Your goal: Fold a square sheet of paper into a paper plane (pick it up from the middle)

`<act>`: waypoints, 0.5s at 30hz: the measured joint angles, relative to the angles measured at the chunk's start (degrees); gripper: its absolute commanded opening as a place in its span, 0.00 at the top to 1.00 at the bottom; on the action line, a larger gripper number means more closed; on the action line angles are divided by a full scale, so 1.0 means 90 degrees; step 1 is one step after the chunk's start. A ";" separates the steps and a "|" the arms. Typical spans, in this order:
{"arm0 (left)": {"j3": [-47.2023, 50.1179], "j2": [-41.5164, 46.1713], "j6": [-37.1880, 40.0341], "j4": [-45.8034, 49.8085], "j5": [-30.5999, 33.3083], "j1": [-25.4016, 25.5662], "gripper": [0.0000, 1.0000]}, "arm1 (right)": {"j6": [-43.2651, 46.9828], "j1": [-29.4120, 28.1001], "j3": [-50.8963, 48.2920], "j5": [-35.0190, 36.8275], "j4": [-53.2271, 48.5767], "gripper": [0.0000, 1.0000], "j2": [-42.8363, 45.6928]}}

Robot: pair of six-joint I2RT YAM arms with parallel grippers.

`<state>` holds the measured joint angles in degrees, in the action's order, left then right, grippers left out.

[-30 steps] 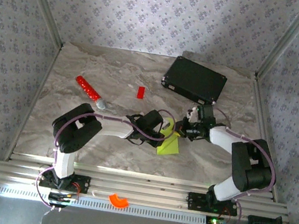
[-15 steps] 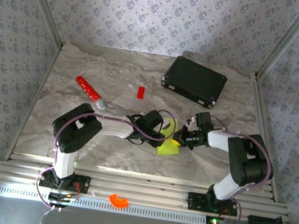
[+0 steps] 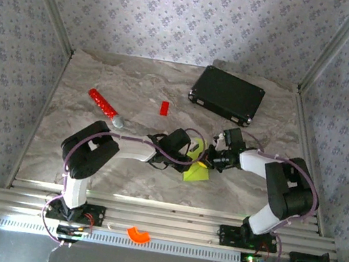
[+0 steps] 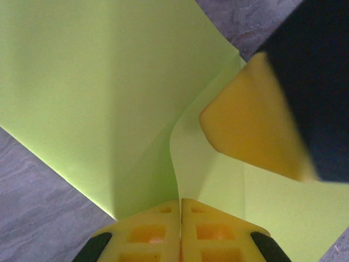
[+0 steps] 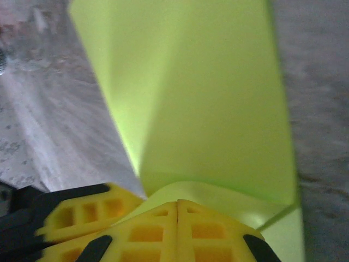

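The square sheet of paper [image 3: 198, 172] is lime yellow-green, partly folded, and lies on the marble table between the two arms. My left gripper [image 3: 189, 157] is shut on it. In the left wrist view a raised edge of the paper [image 4: 98, 98] runs straight into the seam of the closed left gripper [image 4: 180, 203]. My right gripper [image 3: 213, 156] is shut too, and one of its yellow fingers [image 4: 251, 128] lies against the right flap. In the right wrist view a pale flap of the paper [image 5: 207, 98] curls just beyond the closed right gripper [image 5: 177, 203], with the left fingers [image 5: 82, 215] beside it.
A black case [image 3: 227, 94] lies at the back right. A small red block [image 3: 163, 107] and a red stick [image 3: 102, 103] lie on the left half of the table [image 3: 104, 73]. An orange ring piece [image 3: 139, 234] sits on the front rail.
My right gripper dipped a little lower at the paper's right edge. The left gripper and paper stayed nearly still.
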<state>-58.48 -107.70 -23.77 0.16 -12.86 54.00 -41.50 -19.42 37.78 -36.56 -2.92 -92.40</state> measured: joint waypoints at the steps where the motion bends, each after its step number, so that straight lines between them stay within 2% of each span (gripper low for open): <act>1: 0.0000 0.0000 -0.0002 0.0000 -0.0002 0.0000 0.90 | 0.0010 0.0005 -0.0027 0.0068 -0.0032 1.00 -0.0078; 5: -0.0039 0.0000 0.0000 0.0083 -0.0034 0.0000 0.83 | 0.0095 0.0041 -0.0066 0.0007 0.0022 1.00 -0.0124; 8: -0.0095 0.0017 -0.0051 0.0155 -0.0095 0.0000 0.68 | 0.0129 0.0041 -0.0109 -0.0029 0.0114 1.00 -0.0126; 10: -0.0102 0.0119 -0.0146 0.0306 -0.0078 0.0007 0.52 | 0.0146 0.0041 -0.0129 -0.0039 0.0180 1.00 -0.0134; 13: -0.0097 0.0352 -0.0328 0.0651 0.0097 -0.0012 0.40 | 0.0163 0.0041 -0.0136 -0.0061 0.0211 1.00 -0.0146; 15: -0.0053 0.0556 -0.0488 0.0801 0.0219 -0.0068 0.39 | 0.0163 0.0039 -0.0141 -0.0073 0.0231 1.00 -0.0151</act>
<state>-58.96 -102.69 -28.16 7.38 -10.90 53.39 -40.03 -19.07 36.51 -37.21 -0.84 -93.76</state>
